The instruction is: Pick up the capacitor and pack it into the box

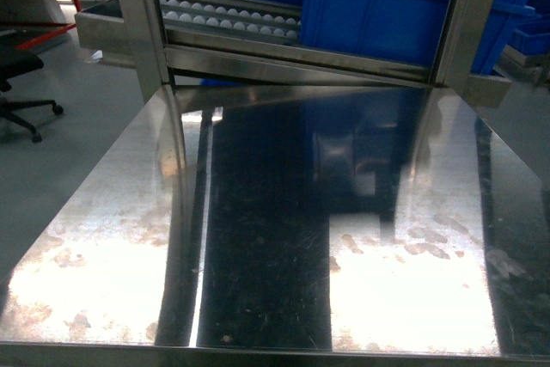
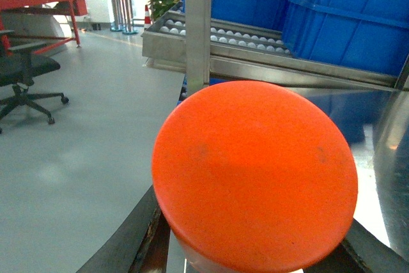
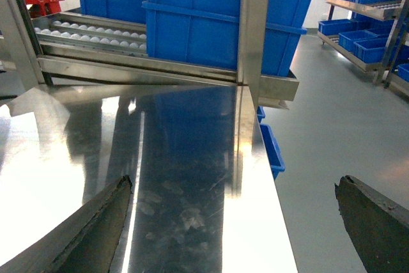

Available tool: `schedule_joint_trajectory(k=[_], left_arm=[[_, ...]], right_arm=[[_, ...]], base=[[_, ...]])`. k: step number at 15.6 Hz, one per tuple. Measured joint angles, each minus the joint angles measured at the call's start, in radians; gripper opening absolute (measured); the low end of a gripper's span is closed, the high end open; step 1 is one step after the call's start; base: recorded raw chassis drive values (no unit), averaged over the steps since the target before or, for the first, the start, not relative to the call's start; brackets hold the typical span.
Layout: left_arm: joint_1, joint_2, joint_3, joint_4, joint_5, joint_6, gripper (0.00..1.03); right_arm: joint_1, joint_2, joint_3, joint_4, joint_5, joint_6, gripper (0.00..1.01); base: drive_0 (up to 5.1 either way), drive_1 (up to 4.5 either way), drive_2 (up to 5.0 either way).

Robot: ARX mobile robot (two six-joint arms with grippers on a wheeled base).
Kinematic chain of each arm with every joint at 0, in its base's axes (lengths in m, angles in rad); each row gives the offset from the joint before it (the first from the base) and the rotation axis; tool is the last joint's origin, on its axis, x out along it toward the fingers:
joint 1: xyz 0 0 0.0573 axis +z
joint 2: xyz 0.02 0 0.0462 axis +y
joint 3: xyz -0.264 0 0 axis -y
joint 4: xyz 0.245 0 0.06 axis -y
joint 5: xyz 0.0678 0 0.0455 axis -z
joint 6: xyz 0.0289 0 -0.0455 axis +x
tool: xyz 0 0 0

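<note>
Steel table (image 1: 284,238) ahead of me carries neither box nor capacitor; the box is out of view. My left gripper (image 2: 255,247) clamps an orange round object (image 2: 255,171), possibly the part. My right gripper (image 3: 233,222) hangs spread wide, ready to assist.

Head view down on steel table (image 1: 275,238); both wrist views low, toward shared blue bins (image 3: 211,11) (rear rack)

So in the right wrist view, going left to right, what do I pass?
Red frame → roller rail → large blue bin → steel upright post → shelf of small blue bins. The steel table fills the foreground, with the open right gripper at the bottom.
</note>
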Motion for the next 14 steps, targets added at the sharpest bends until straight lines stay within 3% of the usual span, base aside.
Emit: schedule_joint_trajectory(k=[14], left_arm=[[0.0, 0.0, 0.0, 0.0, 0.0, 0.001, 0.44]], right_arm=[[0.0, 0.0, 0.0, -0.001, -0.001, 0.0, 0.98]], base=[[0.0, 0.0, 0.0]])
